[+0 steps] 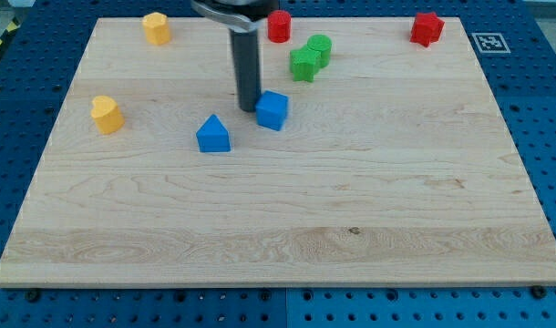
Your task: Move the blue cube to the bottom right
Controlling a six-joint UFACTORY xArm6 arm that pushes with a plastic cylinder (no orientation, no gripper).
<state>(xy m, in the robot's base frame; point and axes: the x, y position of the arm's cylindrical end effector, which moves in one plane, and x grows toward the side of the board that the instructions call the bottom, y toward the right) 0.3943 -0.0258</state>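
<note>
The blue cube (272,110) sits on the wooden board (278,237), a little above and left of the board's middle. My tip (249,107) stands just to the cube's left, touching or almost touching its left side. The rod rises from the tip to the view's top. A blue triangular block (213,135) lies below and left of the tip, apart from the cube.
A green star-like block (304,64) and a green cylinder (320,47) sit together above and right of the cube. A red cylinder (278,25) and a red block (426,28) are at the top edge. Two yellow blocks, one at the top left (156,27) and one at the left (106,114), stand apart.
</note>
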